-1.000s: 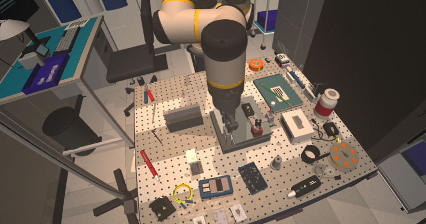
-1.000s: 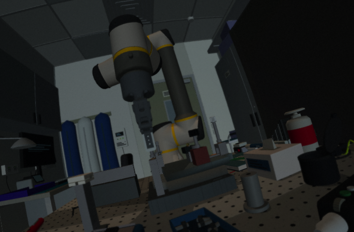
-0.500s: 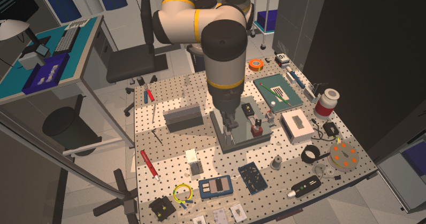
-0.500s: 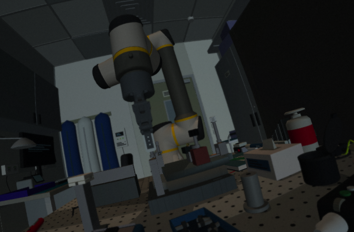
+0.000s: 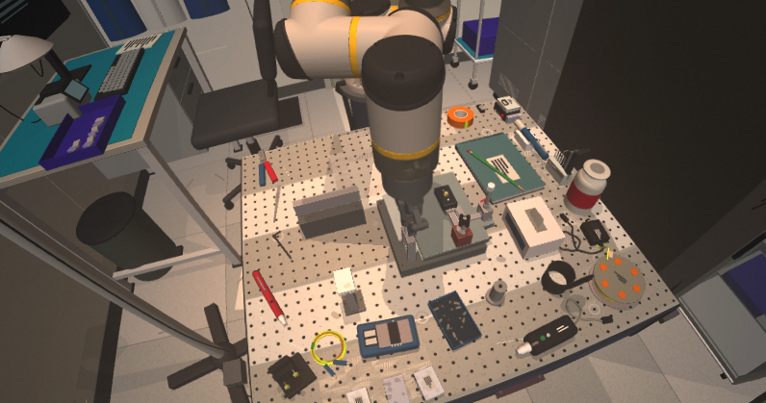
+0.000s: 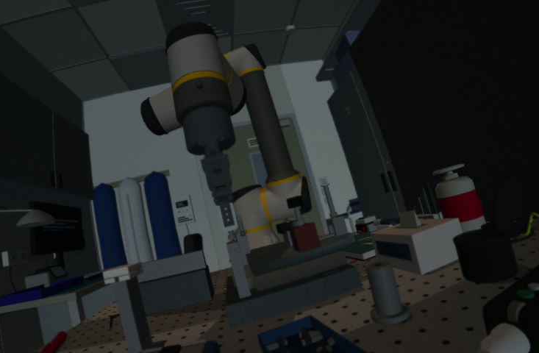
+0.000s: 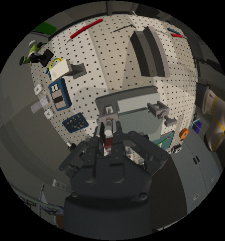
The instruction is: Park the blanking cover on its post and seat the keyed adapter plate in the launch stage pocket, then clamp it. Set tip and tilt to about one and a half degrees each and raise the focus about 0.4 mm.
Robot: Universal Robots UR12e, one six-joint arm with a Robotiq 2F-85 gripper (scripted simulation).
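The launch stage (image 5: 437, 223) (image 7: 134, 112) carries an upright adjuster knob (image 7: 108, 128) (image 6: 239, 233) on a grey bracket at its front left corner, and my gripper (image 7: 108, 132) (image 5: 410, 234) (image 6: 232, 227) stands right over that knob. The fingers are still closing in on either side of the knob and grip nothing. A red clamp block (image 5: 462, 234) (image 6: 304, 236) stands on the stage to the right. The white blanking cover (image 5: 343, 279) (image 7: 59, 70) sits on top of its post at the front left.
A blue tray of small parts (image 5: 454, 320) lies in front of the stage, beside a grey cylinder (image 5: 497, 292). A grey block (image 5: 328, 211) stands to the left of the stage, and a white box (image 5: 534, 227) and a green mat (image 5: 498, 166) lie to the right.
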